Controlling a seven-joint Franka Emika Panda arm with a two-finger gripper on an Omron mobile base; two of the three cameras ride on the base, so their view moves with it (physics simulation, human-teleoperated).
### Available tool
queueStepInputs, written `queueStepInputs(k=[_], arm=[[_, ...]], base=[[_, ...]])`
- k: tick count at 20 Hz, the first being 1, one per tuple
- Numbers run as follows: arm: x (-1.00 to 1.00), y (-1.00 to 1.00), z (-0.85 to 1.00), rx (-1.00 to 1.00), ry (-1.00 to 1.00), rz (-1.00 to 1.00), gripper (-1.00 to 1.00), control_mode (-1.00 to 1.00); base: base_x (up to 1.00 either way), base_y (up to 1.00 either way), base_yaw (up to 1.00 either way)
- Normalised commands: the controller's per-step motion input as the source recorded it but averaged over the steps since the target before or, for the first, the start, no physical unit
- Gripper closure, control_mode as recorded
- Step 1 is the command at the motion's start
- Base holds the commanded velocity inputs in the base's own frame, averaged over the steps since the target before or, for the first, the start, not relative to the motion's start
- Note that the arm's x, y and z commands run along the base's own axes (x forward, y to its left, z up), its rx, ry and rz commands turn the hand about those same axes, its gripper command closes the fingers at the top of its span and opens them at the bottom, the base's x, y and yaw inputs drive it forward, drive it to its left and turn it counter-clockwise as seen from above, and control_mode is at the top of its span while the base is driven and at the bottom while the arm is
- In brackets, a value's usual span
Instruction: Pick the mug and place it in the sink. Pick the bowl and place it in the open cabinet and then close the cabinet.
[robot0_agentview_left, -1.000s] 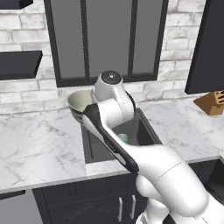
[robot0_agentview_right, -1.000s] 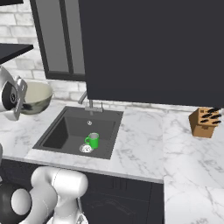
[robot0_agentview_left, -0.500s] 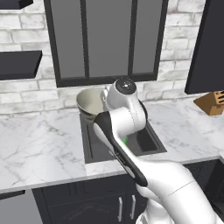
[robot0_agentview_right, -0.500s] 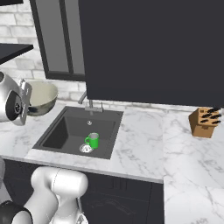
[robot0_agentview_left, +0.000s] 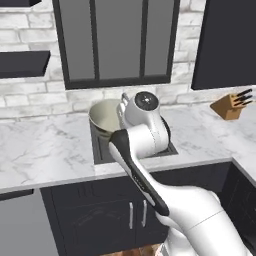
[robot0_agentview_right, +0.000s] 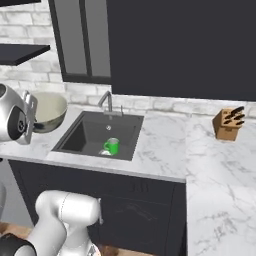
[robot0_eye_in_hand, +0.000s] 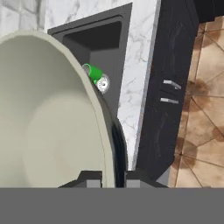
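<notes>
My fingers (robot0_eye_in_hand: 114, 177) are clamped on the rim of the bowl (robot0_eye_in_hand: 48, 113), one tip inside the cream hollow and one outside the wall, because a thin edge is the only purchase a dish this wide offers. I carry it roughly upright and clear of the desk (robot0_agentview_left: 45, 145), above the left edge of the sink (robot0_agentview_right: 80, 137), so that it can rise toward the cabinet. The bowl holds nothing. Beyond it, the mug (robot0_agentview_right: 112, 146) sits in the sink near the front edge, close by the steel drain (robot0_eye_in_hand: 104, 83); that half of the job looks finished. Farther back, the faucet (robot0_agentview_right: 107, 101) stands at the sink's rear edge, and a knife block (robot0_agentview_right: 227, 123) waits near the desk's far right corner.
</notes>
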Motion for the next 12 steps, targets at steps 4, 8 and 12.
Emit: queueStepInputs(k=[4, 8, 12], arm=[[0.0, 0.0, 0.0, 0.0, 0.0, 0.0, 1.0, 1.0], [0.0, 0.0, 0.0, 0.0, 0.0, 0.0, 1.0, 1.0], [0.0, 0.0, 0.0, 0.0, 0.0, 0.0, 1.0, 1.0]], base=[[-0.92, 0.11, 0.0], [-0.9, 0.05, 0.0], [-0.2, -0.03, -0.18]])
